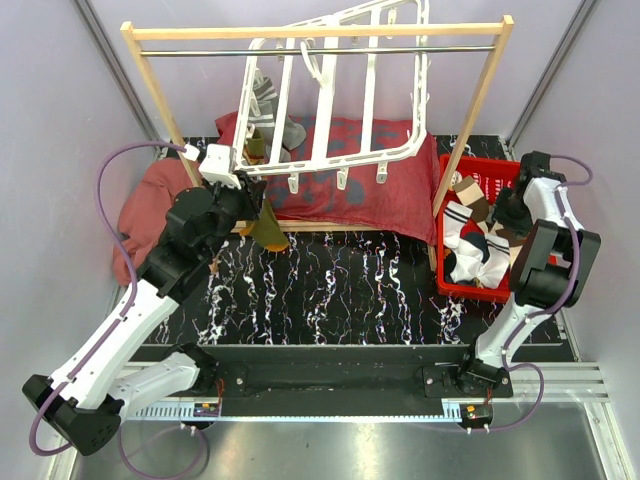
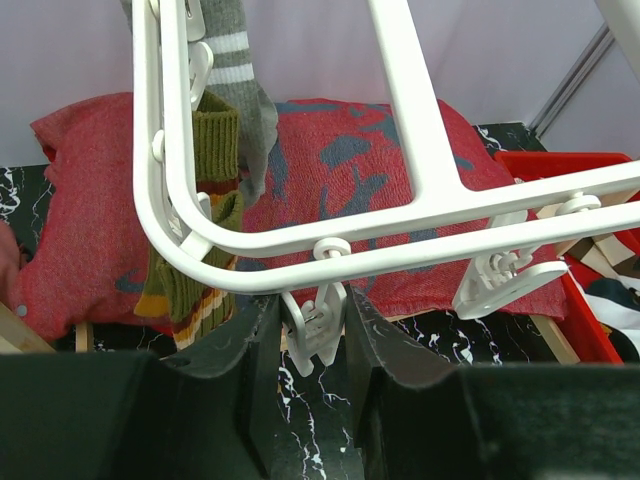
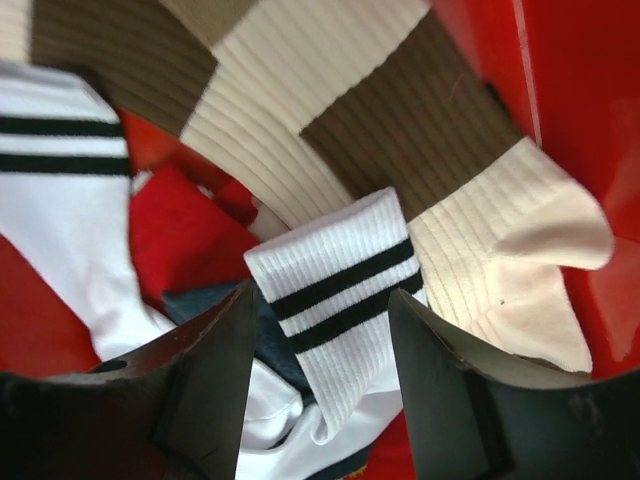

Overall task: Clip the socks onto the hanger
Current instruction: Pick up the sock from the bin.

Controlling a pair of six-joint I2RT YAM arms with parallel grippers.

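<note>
The white hanger (image 1: 330,100) hangs tilted from the rail; in the left wrist view its lower bar (image 2: 420,215) crosses above my fingers. A grey striped sock (image 2: 240,80) and an olive-brown sock (image 2: 215,150) hang clipped at its left corner. My left gripper (image 2: 312,318) is closed on a small white clip (image 2: 315,335) dangling from the lower bar. My right gripper (image 3: 320,310) is open, low in the red basket (image 1: 480,175), with its fingers either side of a white sock with two black stripes (image 3: 340,290). Beige-brown (image 3: 400,150) and navy (image 3: 270,330) socks lie beside it.
A wooden rail frame (image 1: 320,30) with a metal bar carries the hanger. Large red cloths (image 1: 340,190) lie under it at the back. The basket stands at the right, against the frame's right leg (image 1: 470,130). Black marble tabletop (image 1: 340,290) lies in front.
</note>
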